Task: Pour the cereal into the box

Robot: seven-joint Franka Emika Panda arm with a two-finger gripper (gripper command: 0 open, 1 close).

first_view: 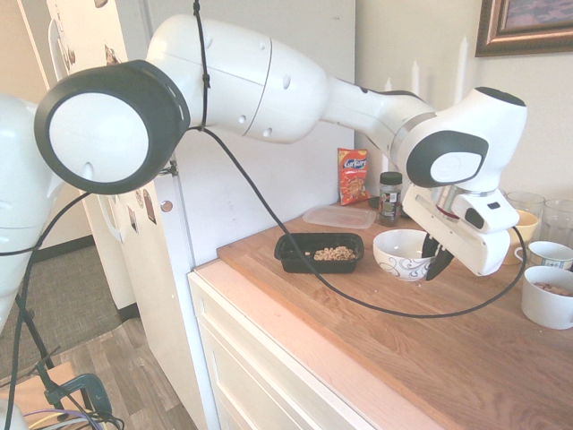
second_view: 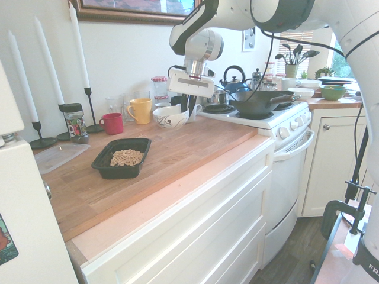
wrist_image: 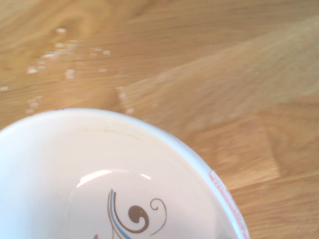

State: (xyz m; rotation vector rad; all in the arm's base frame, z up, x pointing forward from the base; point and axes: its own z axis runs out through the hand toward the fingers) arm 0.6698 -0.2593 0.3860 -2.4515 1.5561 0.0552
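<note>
Kitchen setting: wooden butcher-block surface (first_view: 430, 349) beside a white stove, candles and a framed picture along the wall.

Cereal (first_view: 334, 253): heap of small tan puffed pieces, lying inside the box (first_view: 295, 260), toward one end of it. Judged: pour is essentially done.

Box: shallow black plastic tray, rounded corners, upright on the surface, well apart from the counter edge.

White patterned bowl (first_view: 401, 260): held upright above the surface, just beside the box on the stove side. Wrist view shows its inside bare, no pieces visible, with pale crumbs scattered on the wood nearby.

Pincer (first_view: 435, 257): fingers together on the bowl's rim, pointing steeply down, as far as both exterior views show.

Handling notes (judgement):
- Cereal: very light, dry, loose; rolls and bounces, so any tipping of the box would scatter it.
- Box: thin, light, probably flexes at the walls; take by a long rim if it must move, and slide rather than lift.
- Bowl: looks ceramic, stiff, glazed and slippery, breakable. A rim pinch is narrow and leaves weight hanging to one side; set it flat before releasing.

Nearby: orange-red snack bag (first_view: 353, 176), dark jar (first_view: 389, 197), clear container (first_view: 340, 216).
</note>
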